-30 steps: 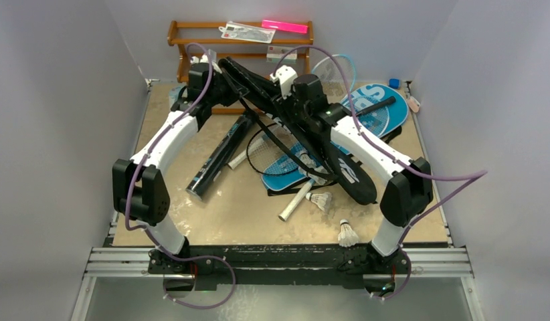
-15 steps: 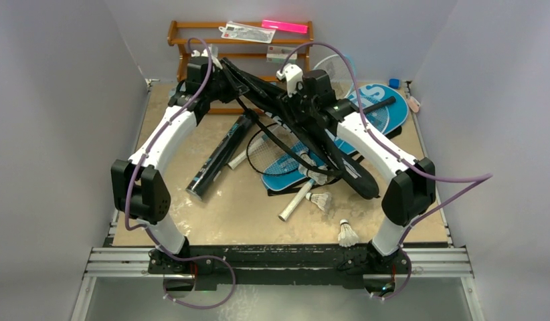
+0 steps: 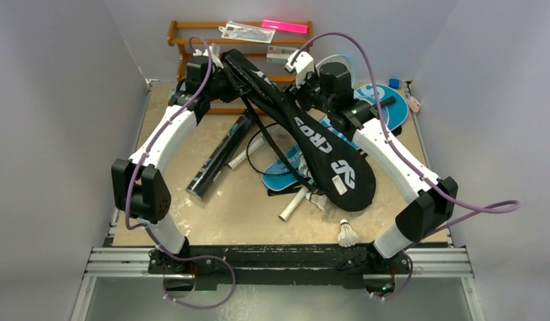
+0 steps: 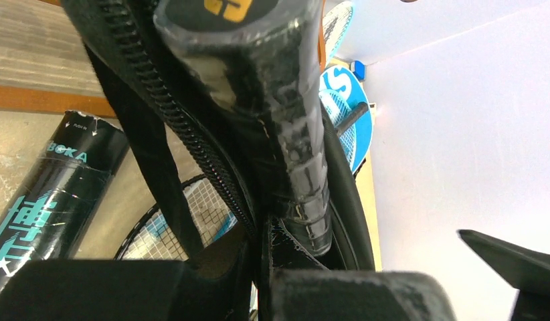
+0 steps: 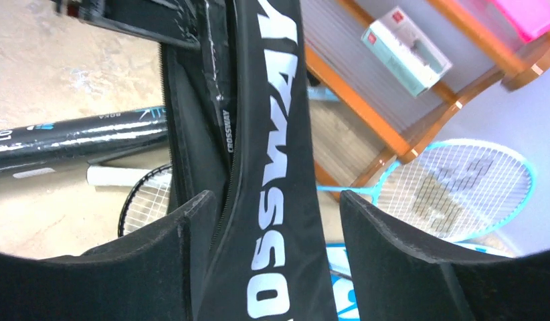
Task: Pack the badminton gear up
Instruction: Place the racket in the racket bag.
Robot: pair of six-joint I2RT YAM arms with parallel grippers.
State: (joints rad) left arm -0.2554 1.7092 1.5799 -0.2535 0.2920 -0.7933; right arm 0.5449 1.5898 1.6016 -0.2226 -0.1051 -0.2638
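Two claws at the black CROSSWAY cover [image 3: 326, 157], held up just in front of the wooden rack [image 3: 192, 30]. Left claw [image 4: 259, 274] clamped tight on its neck end, racket handle [image 4: 286, 134] poking out beside the zipper. Right claw [image 5: 276, 207] spread wide, fingers either side of the cover, not pinching. Wide end slopes away from the rack over the bench [image 3: 245, 207]. Black tube [image 3: 219, 157] lies in front of the rack, shuttlecocks [image 3: 348, 234] farther out.

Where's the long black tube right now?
Top view, left of centre: the tube lies diagonally between the left arm and the black cover, far end by the wooden rack.
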